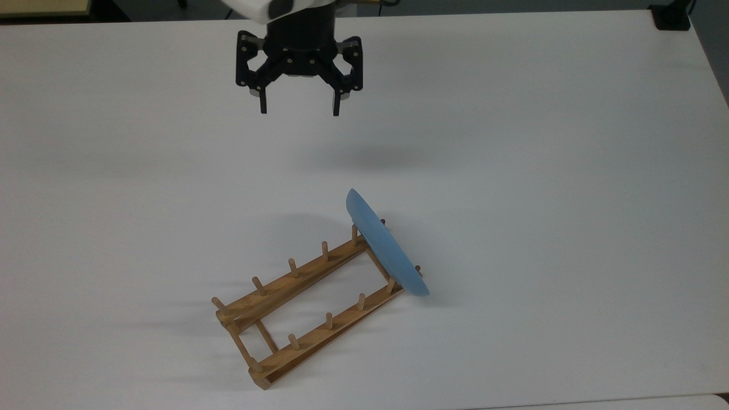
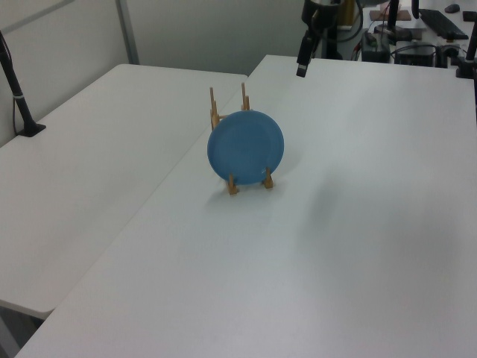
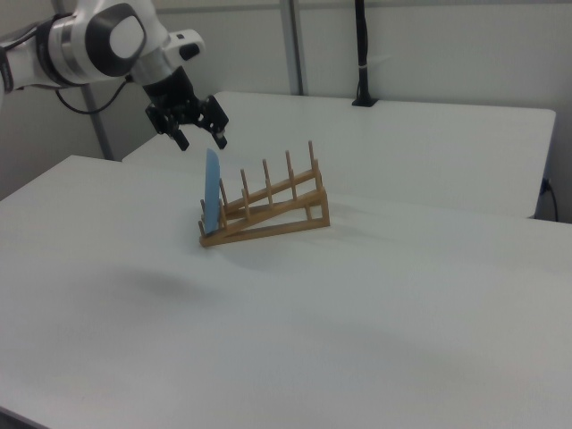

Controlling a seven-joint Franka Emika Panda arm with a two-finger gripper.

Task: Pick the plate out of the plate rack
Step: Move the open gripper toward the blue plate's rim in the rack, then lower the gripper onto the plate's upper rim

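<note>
The light blue plate (image 1: 384, 245) stands on edge in the end slot of the wooden plate rack (image 1: 296, 279), at the rack's end on the top view's right. In the left view the plate (image 2: 246, 147) faces the camera and hides most of the rack (image 2: 215, 115). In the right view the plate (image 3: 212, 189) shows edge-on at the low end of the rack (image 3: 268, 214). My gripper (image 1: 299, 109) hangs open and empty in the air, well apart from the plate, towards the top view's upper left. It also shows in the left view (image 2: 302, 68) and the right view (image 3: 204, 141).
The rack sits on a wide white table (image 1: 512, 142). A second white table (image 2: 89, 149) adjoins it with a black post (image 2: 19, 97) on it. A black block (image 1: 672, 17) sits at the top view's upper right corner. Desk clutter (image 2: 425, 37) lies beyond the far edge.
</note>
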